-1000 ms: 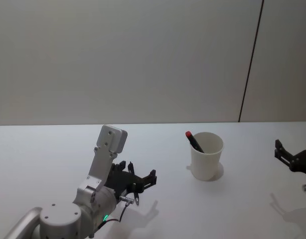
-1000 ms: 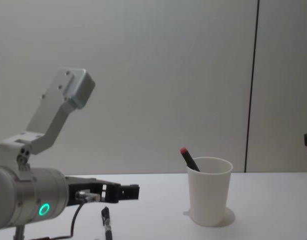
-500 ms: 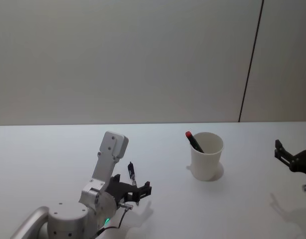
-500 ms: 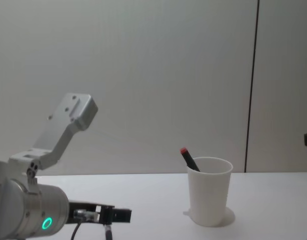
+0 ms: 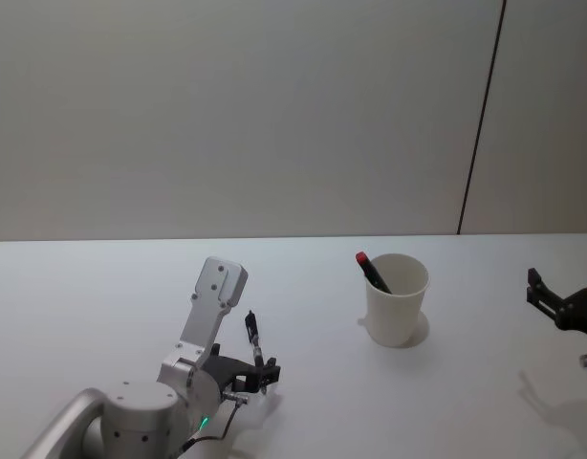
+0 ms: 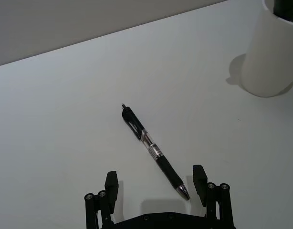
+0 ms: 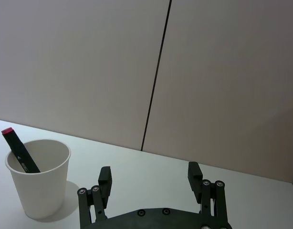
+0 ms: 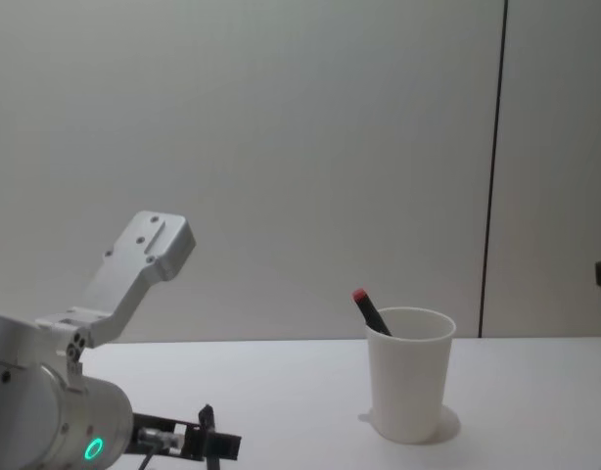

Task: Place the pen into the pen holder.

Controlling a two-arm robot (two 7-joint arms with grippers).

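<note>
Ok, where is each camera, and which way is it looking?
Head: up high, looking down at the table; left arm low left, right gripper at the right edge.
Chest: lower, looking across at the paper cup; left arm large, lower left.
Left wrist: behind the left gripper, looking down at the pen by its open fingers.
Right wrist: behind the right gripper, facing cup and wall; open fingers show.
All four see the cup.

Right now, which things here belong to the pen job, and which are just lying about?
Job: black pen, lying flat; white paper cup, the pen holder; left gripper, open at the pen's tip.
Not job: red-capped marker, leaning in the cup; right gripper, open, parked on the right.
</note>
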